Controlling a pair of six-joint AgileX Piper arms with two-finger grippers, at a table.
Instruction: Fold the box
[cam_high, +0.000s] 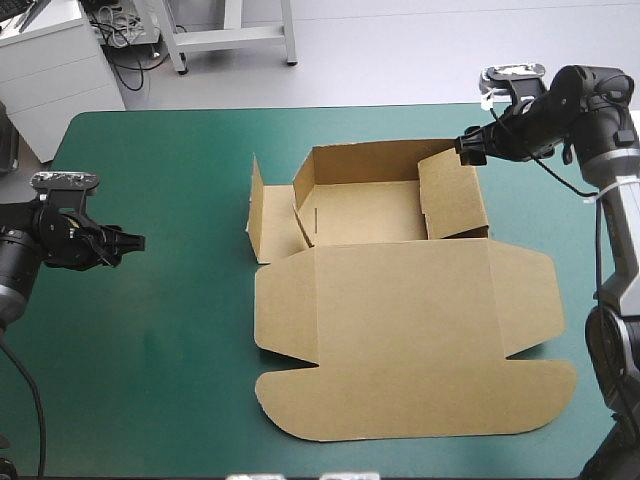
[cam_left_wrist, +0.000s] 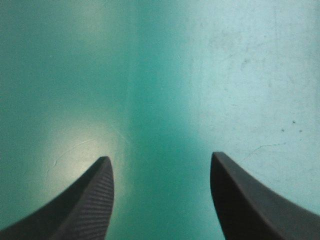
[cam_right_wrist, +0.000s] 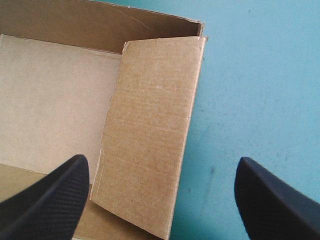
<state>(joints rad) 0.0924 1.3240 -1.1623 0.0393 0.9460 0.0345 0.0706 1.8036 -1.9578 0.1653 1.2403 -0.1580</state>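
Near the middle of the table, a little toward your right side, the brown box (cam_high: 400, 300) lies half formed on the teal-green cover (cam_high: 160, 350). Its lid (cam_high: 400, 315) is flat and points toward the table's near edge, ending in a long tuck flap (cam_high: 420, 405) with rounded corners. Beyond the lid, the far wall (cam_high: 365, 160) stands upright behind the pale tray floor (cam_high: 365, 212). The left side flap (cam_high: 257, 205) stands loose, outside the tray. The right side panel (cam_right_wrist: 150, 135) leans inward over the floor. Your right gripper (cam_high: 468, 150) hangs above the box's far right corner with its black fingers spread wide and holding nothing. From its wrist view, that leaning panel sits between and ahead of the fingers, and the rest of the box is only partly in view. Your left gripper (cam_high: 135, 240) is well apart from the box, at the table's left side, also spread open and holding nothing. Only bare cover, faintly scuffed, lies ahead of it. From above, both grippers' fingertips are hard to make out against the dark arms.
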